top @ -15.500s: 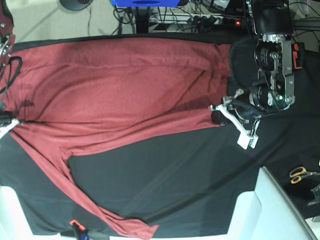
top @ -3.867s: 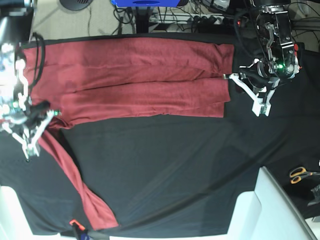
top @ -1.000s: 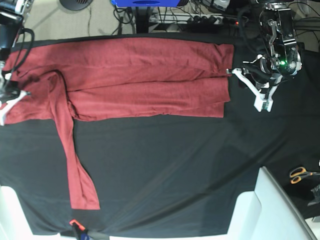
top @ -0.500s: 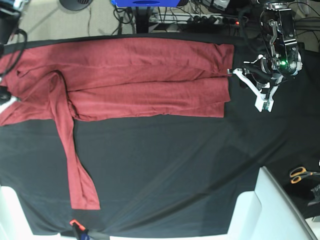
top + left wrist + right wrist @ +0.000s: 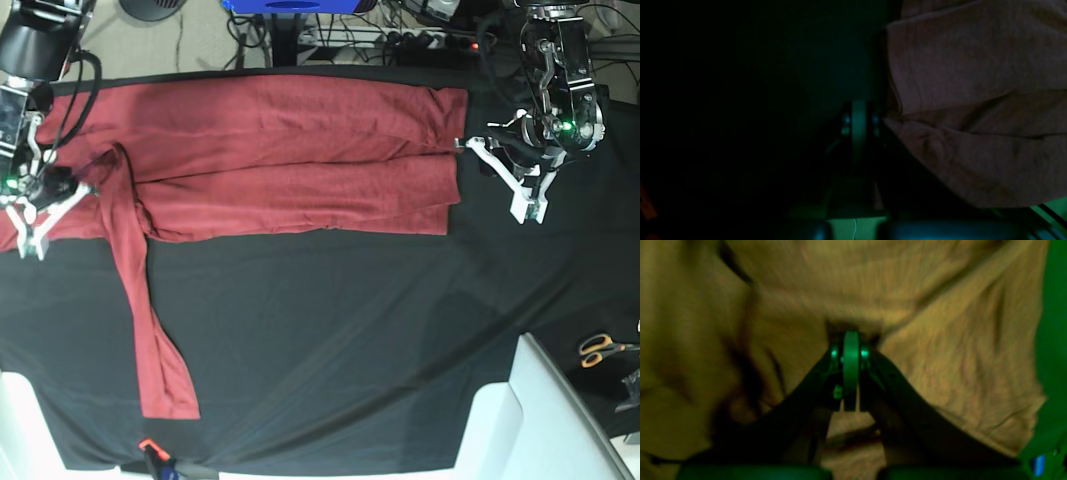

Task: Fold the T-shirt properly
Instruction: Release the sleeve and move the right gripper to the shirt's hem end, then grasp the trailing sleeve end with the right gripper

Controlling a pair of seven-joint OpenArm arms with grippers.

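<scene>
A large brick-red long-sleeved knit T-shirt (image 5: 290, 150) lies along the far half of the table, on a black cloth cover (image 5: 350, 330), its body doubled lengthwise into a long band with the hem edge stacked in two layers toward the base view's right. One long sleeve (image 5: 150, 320) runs from the shoulder region down toward the near edge of the table, flat and slightly slanted, ending well short of the white panel at the lower left. The right gripper (image 5: 35, 215) sits low over the collar end of the shirt on the base view's left, its arm reaching down from the top corner with black cables looping beside it; in the right wrist view (image 5: 850, 340) its jaws are pressed together with creased fabric gathered right at the tip, though the blur leaves it unclear whether any cloth is pinched. The left gripper (image 5: 520, 185) hangs just beside the hem end of the shirt on the base view's right, over bare black cloth, its white fingers angled toward the near side; in the dark left wrist view (image 5: 858, 115) the jaws are pressed together with nothing between them, and the shirt's edge lies close beside the tip. A pair of yellow-handled scissors (image 5: 603, 348) rests near the right edge.
</scene>
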